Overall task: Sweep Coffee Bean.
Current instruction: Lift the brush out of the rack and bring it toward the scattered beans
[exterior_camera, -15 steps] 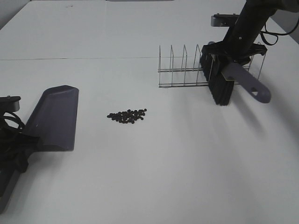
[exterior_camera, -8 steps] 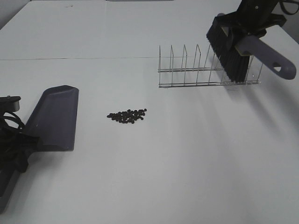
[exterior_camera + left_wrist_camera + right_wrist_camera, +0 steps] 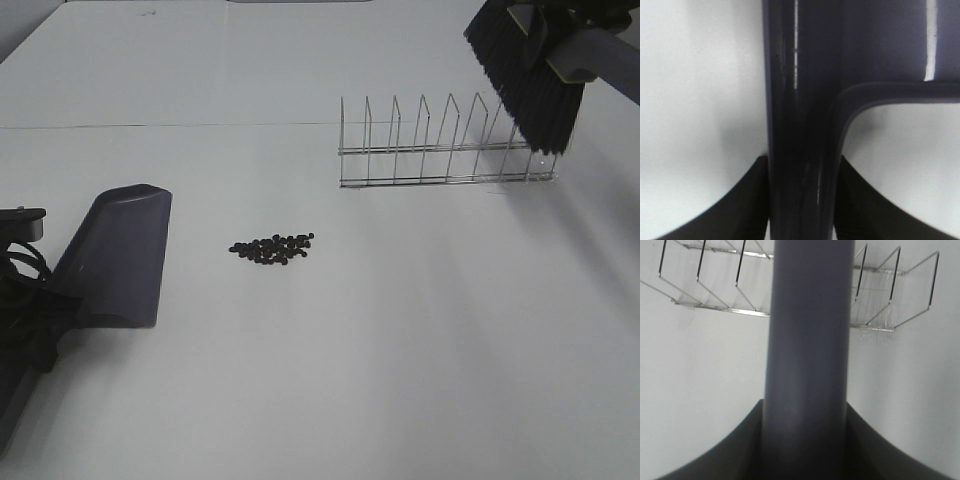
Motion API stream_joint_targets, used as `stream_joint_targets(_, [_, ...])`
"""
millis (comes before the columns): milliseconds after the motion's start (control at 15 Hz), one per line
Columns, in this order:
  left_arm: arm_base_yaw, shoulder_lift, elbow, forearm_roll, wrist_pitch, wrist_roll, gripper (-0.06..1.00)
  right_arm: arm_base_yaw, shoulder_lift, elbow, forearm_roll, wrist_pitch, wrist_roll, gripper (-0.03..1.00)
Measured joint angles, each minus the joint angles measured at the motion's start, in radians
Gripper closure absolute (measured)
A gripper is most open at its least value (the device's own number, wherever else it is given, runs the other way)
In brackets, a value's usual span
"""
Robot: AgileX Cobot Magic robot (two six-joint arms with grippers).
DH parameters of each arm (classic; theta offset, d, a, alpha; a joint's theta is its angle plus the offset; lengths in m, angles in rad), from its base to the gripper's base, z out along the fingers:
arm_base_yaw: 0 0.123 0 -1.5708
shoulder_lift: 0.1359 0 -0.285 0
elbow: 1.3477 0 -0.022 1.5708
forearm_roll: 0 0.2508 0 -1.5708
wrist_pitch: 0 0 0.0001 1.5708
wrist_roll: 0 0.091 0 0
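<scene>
The coffee bean (image 3: 272,248) cluster lies as a small dark patch on the white table, left of centre. To its left rests the grey dustpan (image 3: 115,255), mouth toward the far side, its handle (image 3: 800,125) clamped in my left gripper (image 3: 40,305), which is shut on it with dark fingers (image 3: 747,202) on both sides. At the far right the brush (image 3: 525,75) hangs in the air above the rack, black bristles pointing down. My right gripper (image 3: 807,450) is shut on its grey handle (image 3: 807,340).
A wire rack (image 3: 445,140) with several upright dividers stands at the back right, below the brush; the right wrist view also shows this rack (image 3: 880,300). A faint seam crosses the table (image 3: 400,350) behind the beans.
My right gripper has lifted the brush up and to the right, out of the rack's end and above it. The dustpan and beans stay put.
</scene>
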Motion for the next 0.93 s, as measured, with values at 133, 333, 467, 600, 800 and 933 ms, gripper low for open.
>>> stream_joint_targets(133, [0.000, 0.000, -0.003, 0.004, 0.007, 0.000, 0.62, 0.000, -0.073, 0.137, 0.011, -0.059, 0.000, 0.66])
stream_joint_targets(333, [0.000, 0.013, -0.089, 0.025, 0.108, 0.000, 0.62, 0.040, -0.228, 0.456, 0.032, -0.215, 0.000, 0.66])
stream_joint_targets(467, [0.000, 0.013, -0.149, 0.031, 0.141, -0.003, 0.62, 0.106, -0.235, 0.545, 0.032, -0.233, 0.002, 0.66])
stream_joint_targets(600, [-0.004, 0.013, -0.189, 0.050, 0.170, -0.003, 0.62, 0.176, -0.227, 0.577, 0.016, -0.263, 0.024, 0.66])
stream_joint_targets(800, [-0.073, 0.031, -0.263, 0.174, 0.244, -0.072, 0.62, 0.300, -0.170, 0.558, -0.118, -0.291, 0.130, 0.66])
stream_joint_targets(933, [-0.128, 0.077, -0.324, 0.237, 0.307, -0.123, 0.62, 0.355, -0.100, 0.513, -0.241, -0.237, 0.209, 0.66])
